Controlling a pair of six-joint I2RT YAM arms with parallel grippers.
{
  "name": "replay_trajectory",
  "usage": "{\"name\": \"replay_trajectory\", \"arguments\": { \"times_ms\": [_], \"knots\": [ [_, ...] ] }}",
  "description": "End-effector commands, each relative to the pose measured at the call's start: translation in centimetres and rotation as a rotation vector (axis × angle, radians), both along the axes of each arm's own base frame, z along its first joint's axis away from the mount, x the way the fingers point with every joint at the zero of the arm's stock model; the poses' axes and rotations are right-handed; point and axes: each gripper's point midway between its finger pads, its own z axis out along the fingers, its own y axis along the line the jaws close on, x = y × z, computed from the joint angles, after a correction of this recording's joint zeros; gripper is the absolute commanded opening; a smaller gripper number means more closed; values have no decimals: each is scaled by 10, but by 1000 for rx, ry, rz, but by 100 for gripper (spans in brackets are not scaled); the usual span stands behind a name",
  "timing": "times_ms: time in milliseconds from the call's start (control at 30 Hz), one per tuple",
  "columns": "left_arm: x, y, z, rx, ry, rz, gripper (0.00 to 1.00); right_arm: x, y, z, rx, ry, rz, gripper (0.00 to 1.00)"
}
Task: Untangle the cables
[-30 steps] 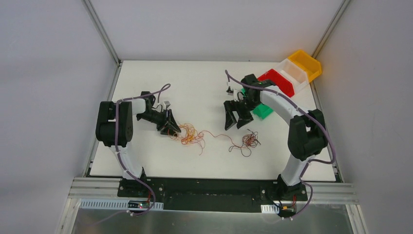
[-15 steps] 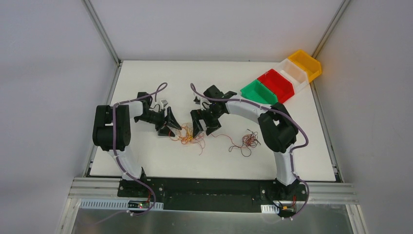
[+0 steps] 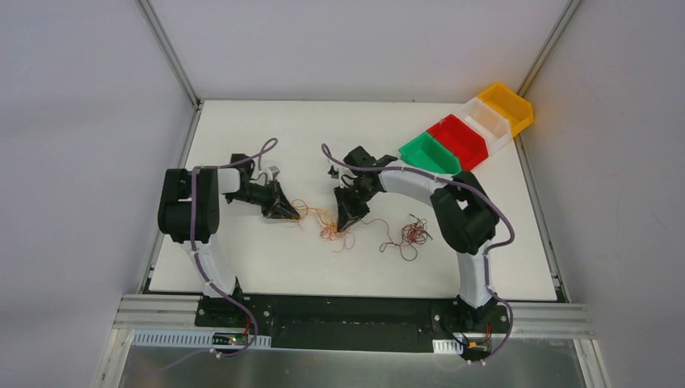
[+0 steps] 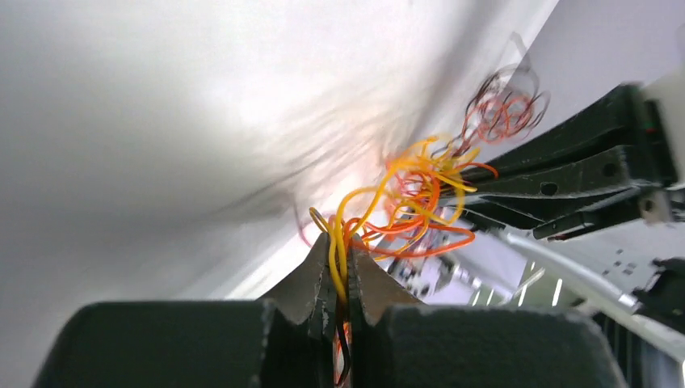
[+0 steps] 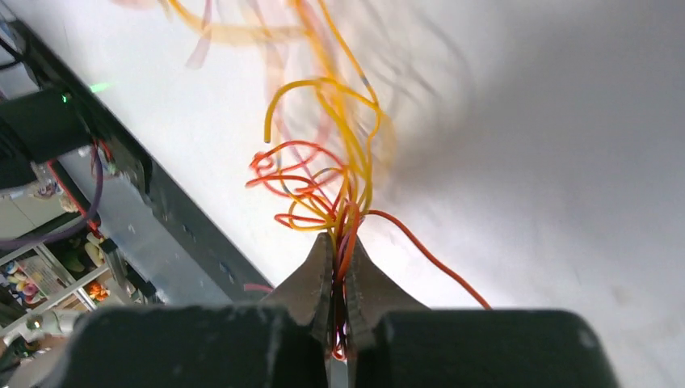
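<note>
Orange, yellow and red cables (image 3: 327,228) stretch in a loose tangle over the middle of the white table (image 3: 242,267), between our two arms. Our left gripper (image 4: 339,252) pinches yellow strands at one end. Our right gripper (image 5: 338,249) is clamped on orange strands at the other. A darker clump (image 3: 415,233) lies apart, to the right.

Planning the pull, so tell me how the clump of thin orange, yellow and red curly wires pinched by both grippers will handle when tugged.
Probably floppy yet springy: the thin orange, yellow and red curly wires form loose loops beyond the left gripper. Likely light: hair-thin strands arch unsupported from the right gripper. Apt to snag, since loops interlock.
</note>
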Motion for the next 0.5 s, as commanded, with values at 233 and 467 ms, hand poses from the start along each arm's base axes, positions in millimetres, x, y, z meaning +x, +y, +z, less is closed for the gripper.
{"name": "replay_trajectory", "arguments": {
  "times_ms": [233, 467],
  "knots": [
    [35, 151, 29, 209, -131, 307, 0, -39, -138, 81, -63, -7, 58, 0],
    [33, 196, 25, 330, -132, 317, 0, -39, -193, 114, -43, -29, -28, 0]
  ]
}}
